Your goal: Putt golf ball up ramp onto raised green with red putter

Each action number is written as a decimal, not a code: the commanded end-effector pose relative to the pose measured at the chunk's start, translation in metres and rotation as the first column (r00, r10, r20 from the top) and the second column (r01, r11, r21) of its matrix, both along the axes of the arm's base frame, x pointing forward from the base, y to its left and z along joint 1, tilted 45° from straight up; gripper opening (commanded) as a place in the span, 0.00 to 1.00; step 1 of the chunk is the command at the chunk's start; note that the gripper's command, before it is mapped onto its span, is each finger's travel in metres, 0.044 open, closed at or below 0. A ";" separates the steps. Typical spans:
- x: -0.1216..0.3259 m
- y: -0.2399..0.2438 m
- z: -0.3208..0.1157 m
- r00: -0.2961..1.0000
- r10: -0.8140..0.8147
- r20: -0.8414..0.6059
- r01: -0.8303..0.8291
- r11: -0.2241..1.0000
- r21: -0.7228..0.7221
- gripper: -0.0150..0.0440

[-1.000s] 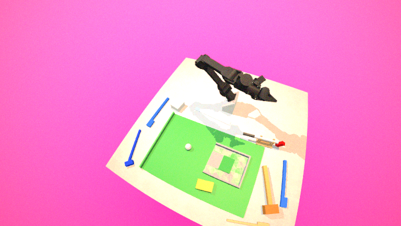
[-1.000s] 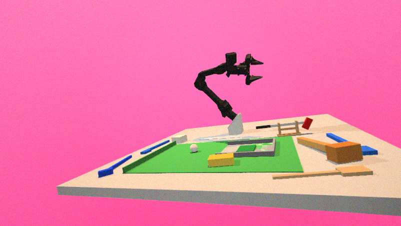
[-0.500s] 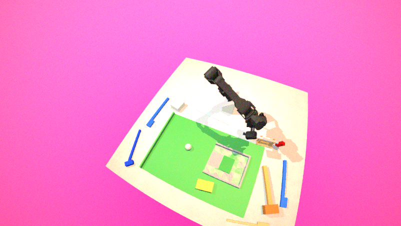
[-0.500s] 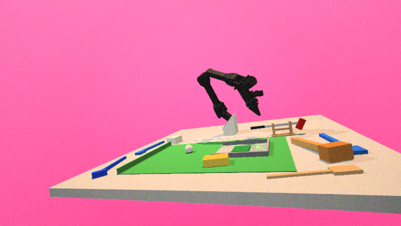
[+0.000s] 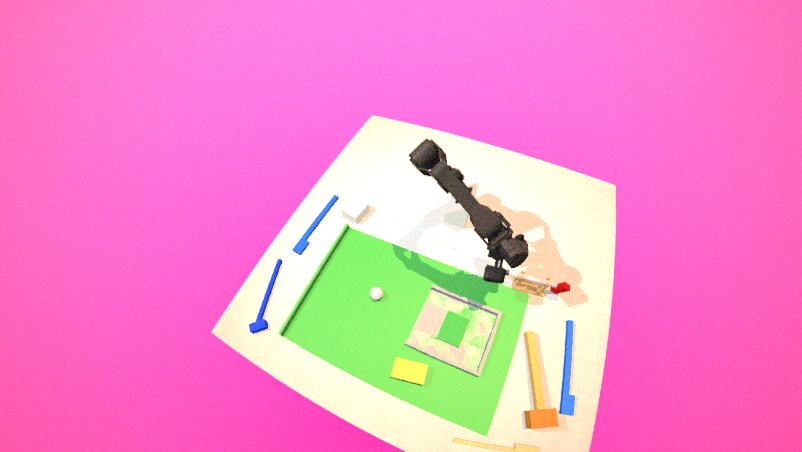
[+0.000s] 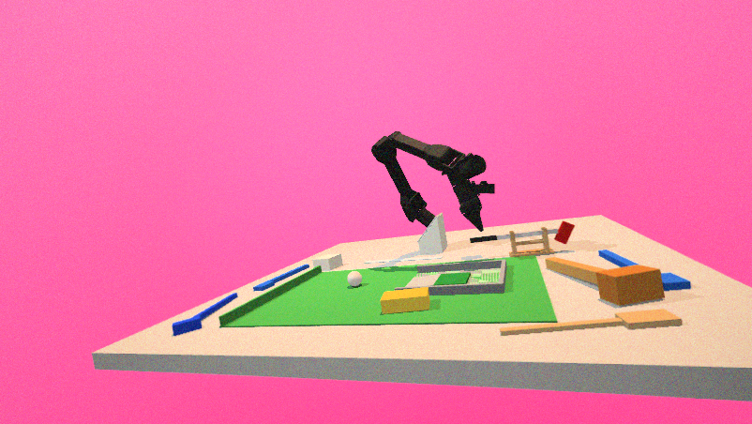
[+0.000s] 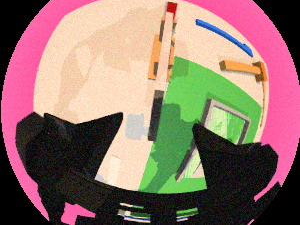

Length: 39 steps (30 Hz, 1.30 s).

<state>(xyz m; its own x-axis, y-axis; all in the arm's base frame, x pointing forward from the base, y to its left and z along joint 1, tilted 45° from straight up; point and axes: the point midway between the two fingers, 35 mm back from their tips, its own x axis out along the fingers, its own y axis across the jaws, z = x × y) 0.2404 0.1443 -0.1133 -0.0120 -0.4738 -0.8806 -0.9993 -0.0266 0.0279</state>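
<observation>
The red putter (image 5: 561, 288) (image 6: 564, 232) (image 7: 171, 7) rests on a small wooden rack (image 6: 529, 243) (image 7: 156, 49), its black handle (image 6: 483, 238) (image 7: 156, 116) sticking out toward the arm. My gripper (image 6: 480, 228) (image 7: 159, 121) is open and empty, pointing down above the handle. In the wrist view the handle shows between the fingertips, nearer the left one. The white golf ball (image 5: 376, 293) (image 6: 353, 279) lies on the green mat (image 5: 336, 314) (image 6: 294, 308). The raised green (image 5: 453, 328) (image 6: 452, 279) is inside a grey-walled frame with a pale ramp (image 5: 426, 320) on the ball's side.
A yellow block (image 5: 408, 371) (image 6: 404, 301) lies on the mat near the frame. A low green wall (image 5: 314, 279) edges the mat's left side. Blue clubs lie left and right, an orange mallet (image 5: 541, 418) (image 6: 630, 284) at right, and a white block (image 5: 355, 213) (image 6: 327, 262) behind the mat.
</observation>
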 end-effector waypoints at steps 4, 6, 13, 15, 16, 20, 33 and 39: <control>-0.003 -0.013 -0.012 1.000 -0.001 -0.010 0.001 1.000 -0.016 1.00; -0.003 -0.017 -0.016 1.000 -0.001 -0.010 0.001 1.000 -0.016 1.00; -0.003 -0.030 -0.029 1.000 -0.001 -0.010 0.001 1.000 -0.017 1.00; -0.003 -0.030 -0.029 1.000 -0.001 -0.010 0.001 1.000 -0.017 1.00; -0.003 -0.031 -0.029 1.000 -0.001 -0.010 0.001 1.000 -0.017 1.00; -0.003 -0.034 -0.033 1.000 -0.001 -0.010 0.001 1.000 -0.017 1.00; -0.004 -0.047 -0.046 1.000 -0.001 -0.010 0.001 1.000 -0.018 1.00; -0.003 -0.044 -0.043 1.000 -0.007 -0.005 0.007 1.000 -0.013 0.87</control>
<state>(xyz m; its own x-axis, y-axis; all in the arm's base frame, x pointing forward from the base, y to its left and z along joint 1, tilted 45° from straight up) 0.2371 0.0996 -0.1572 -0.0211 -0.4854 -0.8740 -0.9992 -0.0191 0.0348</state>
